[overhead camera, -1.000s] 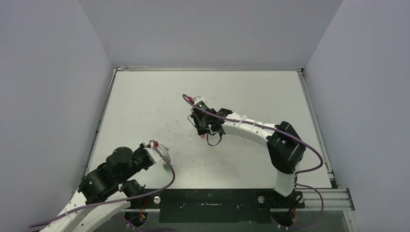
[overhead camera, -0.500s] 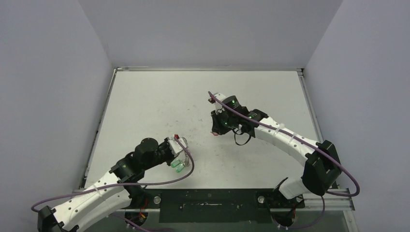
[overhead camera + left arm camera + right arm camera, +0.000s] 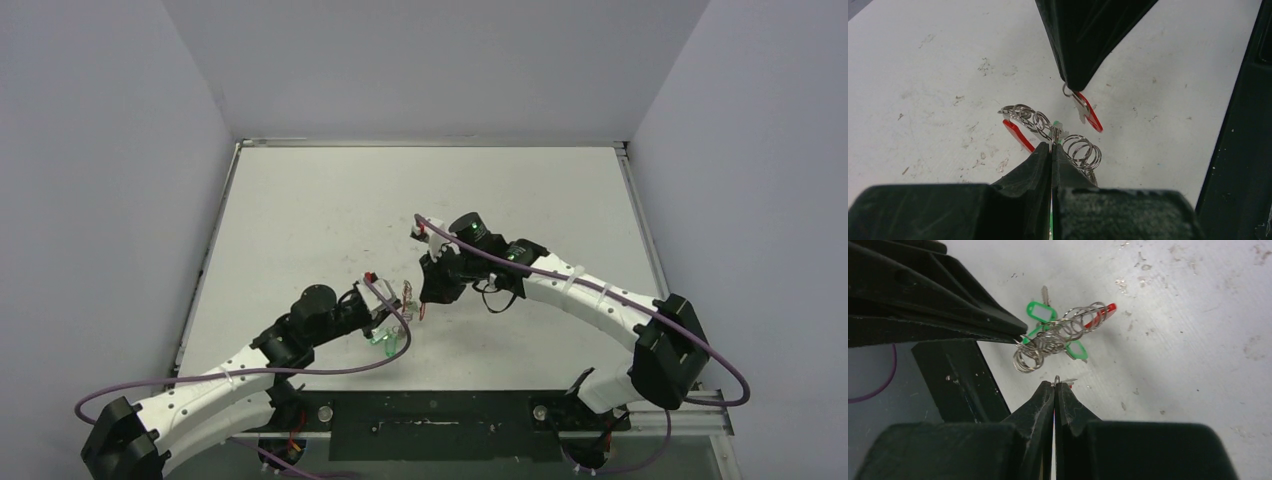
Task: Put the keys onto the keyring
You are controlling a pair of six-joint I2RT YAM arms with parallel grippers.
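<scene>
Clamping the silvery-looped keyring [image 3: 1081,148] — left hand [image 3: 1051,147].

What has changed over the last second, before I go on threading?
The left gripper, shut on the keyring, reached out from the near left corner toward mid-table. The right gripper, shut on the red-tagged key, came nearer and leftward to meet it. Key and keyring are now close but apart. Both grips stayed shut and nothing was let go.

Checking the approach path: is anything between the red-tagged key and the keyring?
Nothing visible. The red-tagged key, held by the right gripper, hangs beside the keyring in the left gripper; only an open gap separates them.
</scene>
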